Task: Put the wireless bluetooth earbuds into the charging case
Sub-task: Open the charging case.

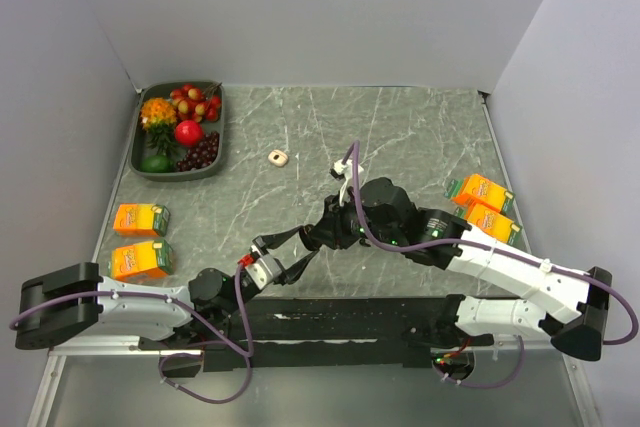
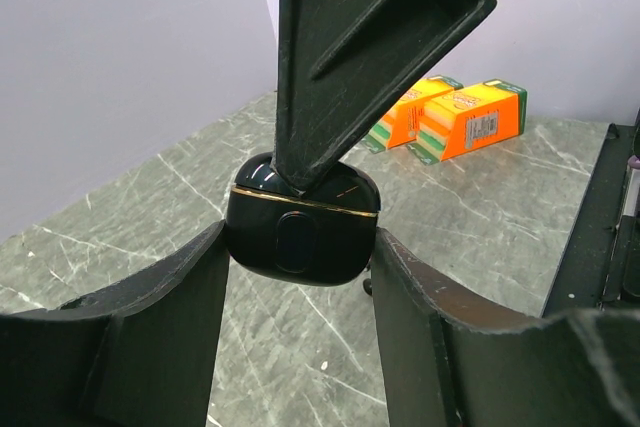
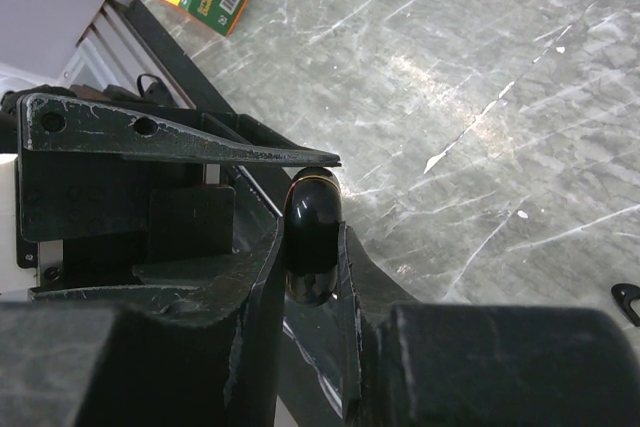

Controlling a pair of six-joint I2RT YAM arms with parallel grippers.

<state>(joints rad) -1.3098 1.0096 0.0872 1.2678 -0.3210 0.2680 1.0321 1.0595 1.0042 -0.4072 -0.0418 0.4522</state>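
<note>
1. Okay, we see the charging case [image 2: 298,237] near the middle of the table [image 1: 420,137], toward the near edge, where the two arms meet.
2. The left gripper [image 2: 300,235] is clamped on it. Its two fingers [image 2: 160,317] press the case's left and right sides. Marble shows beneath the case, so it looks lifted off the surface.
3. The case's lid is down, with a thin gold seam line running around it.
4. The right gripper [image 3: 312,232] reaches over from the right. Its fingers [image 3: 258,297] sit on either side of the case's thin profile, tight against it. They squeeze it.
5. In the left wrist view, one right finger covers the top front of the case.
6. A small black piece [image 3: 626,302] lies on the table at the right edge of the right wrist view. It is cut off, so we cannot tell what it is.
7. Two orange cartons [image 1: 140,219] lie at the left side of the table, and two more cartons [image 1: 482,193] lie at the right side.
8. A fruit tray [image 1: 190,174] sits in the far left corner. A beige ring [image 1: 277,157] lies to its right, apart from it.
</note>
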